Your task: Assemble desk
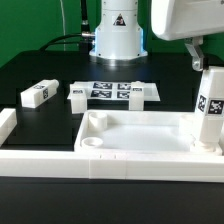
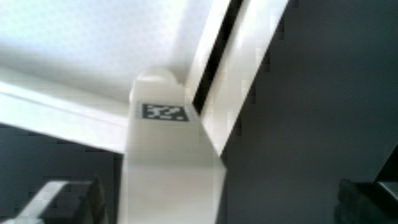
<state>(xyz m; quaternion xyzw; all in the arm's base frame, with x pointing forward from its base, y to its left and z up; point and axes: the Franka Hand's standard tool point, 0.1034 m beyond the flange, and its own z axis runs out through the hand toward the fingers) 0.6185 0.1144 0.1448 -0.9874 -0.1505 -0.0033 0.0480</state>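
Note:
The desk top (image 1: 140, 132) is a white tray with a raised rim, lying at the front of the black table. One white leg (image 1: 209, 106) with a tag stands upright in the tray's corner on the exterior view's right. My gripper (image 1: 203, 58) hangs just above that leg. In the wrist view the leg (image 2: 169, 150) rises between my fingers (image 2: 61, 203), nearer one than the other. My gripper (image 2: 214, 208) is open and grips nothing. The tray's rim (image 2: 240, 70) runs beside the leg.
One loose white leg lies on the exterior view's left, and two other blocks are by the marker board (image 1: 112, 90). White border rails (image 1: 8, 128) frame the table. The robot base (image 1: 118, 35) stands behind.

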